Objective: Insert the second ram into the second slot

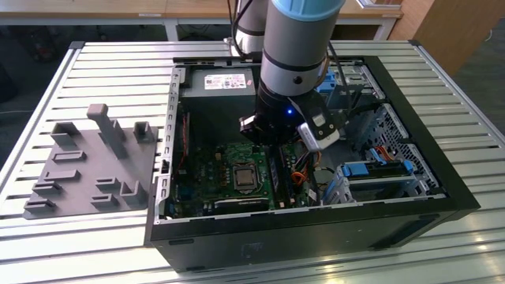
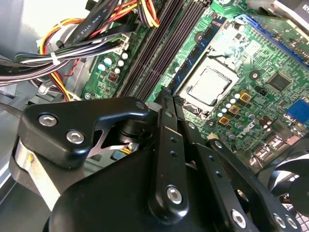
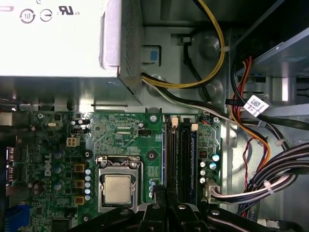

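Observation:
The second ram (image 2: 198, 48), a thin blue stick with dark chips, stands on edge in the memory slot closest to the processor socket (image 2: 210, 87). In the first wrist view it shows as a narrow blue line (image 3: 164, 154) beside the dark slots (image 3: 179, 154). My gripper (image 2: 166, 96) is shut, its tips together right at the stick's near end (image 3: 163, 195). I cannot tell if they touch it. In the exterior view the gripper (image 1: 276, 142) hangs inside the open computer case (image 1: 316, 219), over the memory slots (image 1: 278, 171).
The grey power supply (image 1: 225, 83) fills the case's far left corner. Bundled cables (image 3: 270, 159) run beside the slots opposite the socket. A drive cage with blue latches (image 1: 371, 168) sits at the exterior view's right. A grey holder block (image 1: 87, 160) lies on the slatted table.

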`<state>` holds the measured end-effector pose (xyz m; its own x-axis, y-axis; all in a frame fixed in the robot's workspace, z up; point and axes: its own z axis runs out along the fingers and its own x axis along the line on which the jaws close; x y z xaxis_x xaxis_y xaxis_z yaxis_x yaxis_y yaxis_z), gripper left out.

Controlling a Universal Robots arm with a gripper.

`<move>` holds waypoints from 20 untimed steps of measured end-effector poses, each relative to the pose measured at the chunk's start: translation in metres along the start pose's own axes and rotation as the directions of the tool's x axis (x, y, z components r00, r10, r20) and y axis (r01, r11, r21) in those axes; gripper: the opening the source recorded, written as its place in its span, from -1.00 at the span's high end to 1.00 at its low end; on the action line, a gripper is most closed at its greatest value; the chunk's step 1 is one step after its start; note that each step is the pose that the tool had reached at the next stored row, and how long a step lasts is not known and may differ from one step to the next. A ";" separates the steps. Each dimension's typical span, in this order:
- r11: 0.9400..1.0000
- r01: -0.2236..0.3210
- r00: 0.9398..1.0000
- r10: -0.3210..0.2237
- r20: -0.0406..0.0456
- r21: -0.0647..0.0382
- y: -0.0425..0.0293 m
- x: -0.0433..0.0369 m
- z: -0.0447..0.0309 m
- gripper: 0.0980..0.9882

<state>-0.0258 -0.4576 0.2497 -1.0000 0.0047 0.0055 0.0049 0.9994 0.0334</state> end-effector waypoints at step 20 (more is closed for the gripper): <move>1.000 0.000 1.000 0.000 0.000 0.003 -0.0006 -0.0056 0.0175 0.94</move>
<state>-0.0203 -0.4576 0.2321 -1.0000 0.0050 0.0057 0.0052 0.9995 0.0307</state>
